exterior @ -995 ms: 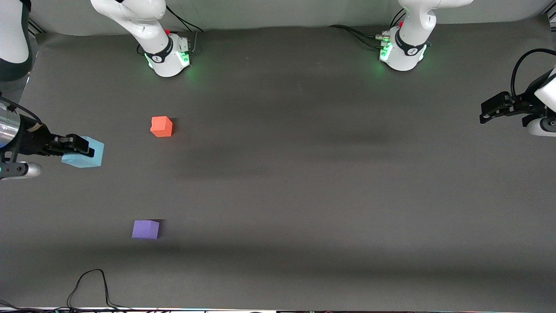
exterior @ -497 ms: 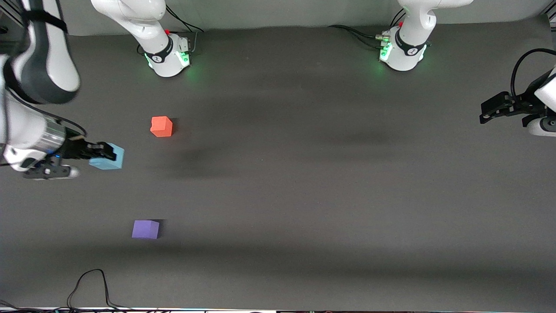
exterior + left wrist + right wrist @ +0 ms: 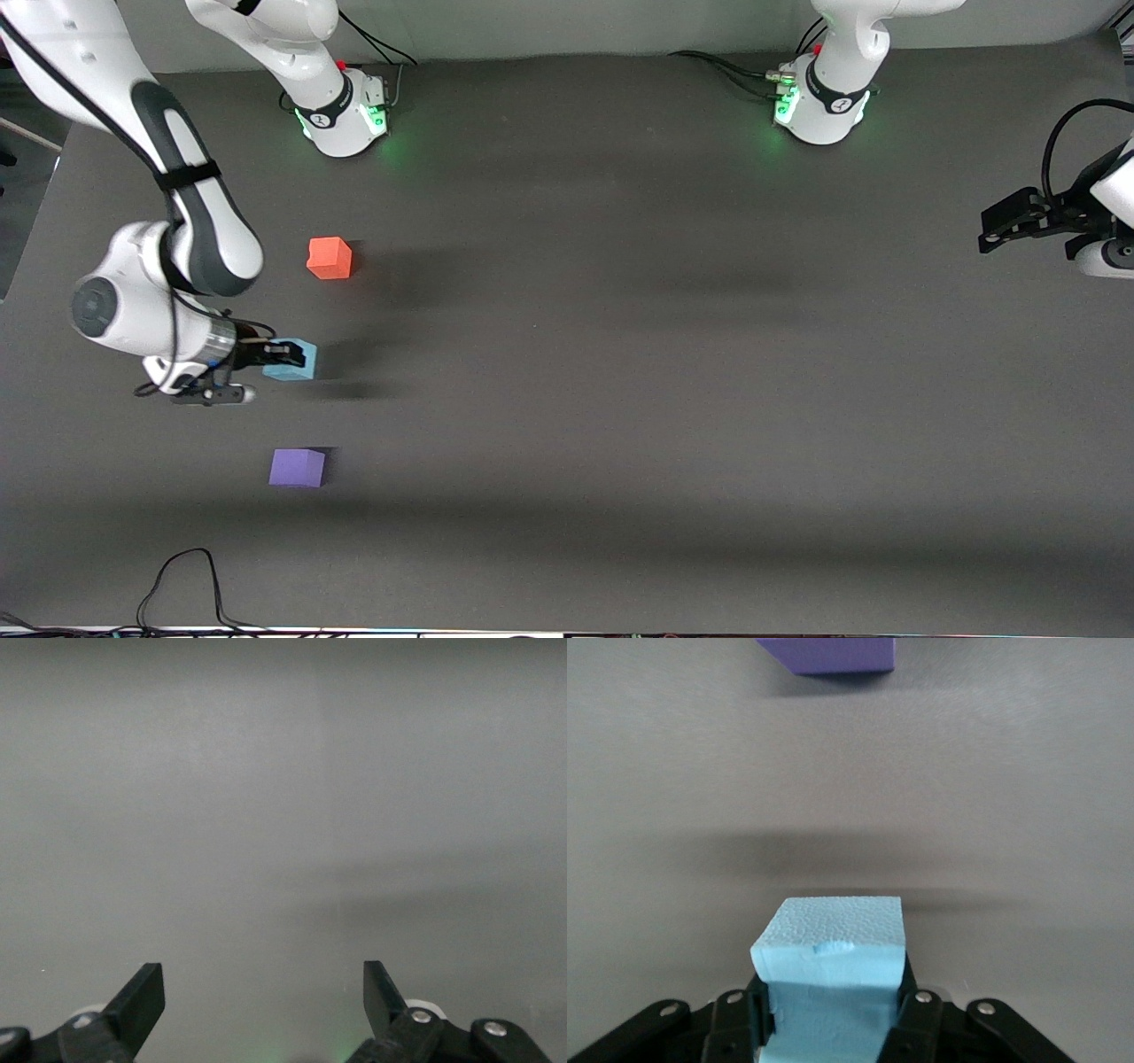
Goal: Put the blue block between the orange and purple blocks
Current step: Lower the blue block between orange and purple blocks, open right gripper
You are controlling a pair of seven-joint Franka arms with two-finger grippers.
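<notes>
My right gripper (image 3: 285, 358) is shut on the light blue block (image 3: 297, 361), holding it just over the table between the orange block (image 3: 330, 258) and the purple block (image 3: 297, 467). In the right wrist view the blue block (image 3: 833, 970) sits clamped between the black fingers (image 3: 920, 1023), and the purple block (image 3: 833, 654) shows ahead of it. My left gripper (image 3: 997, 229) waits open and empty at the left arm's end of the table; its wrist view shows only its own fingertips (image 3: 142, 997) over bare grey surface.
The dark grey table mat (image 3: 620, 354) carries the orange and purple cubes. A black cable (image 3: 182, 585) loops near the table's edge closest to the camera. The two arm bases (image 3: 341, 111) stand along the edge farthest from the camera.
My right arm has carried the blue block from the right arm's end of the table inward and lower, to between the orange and purple blocks. The left arm has not moved.
</notes>
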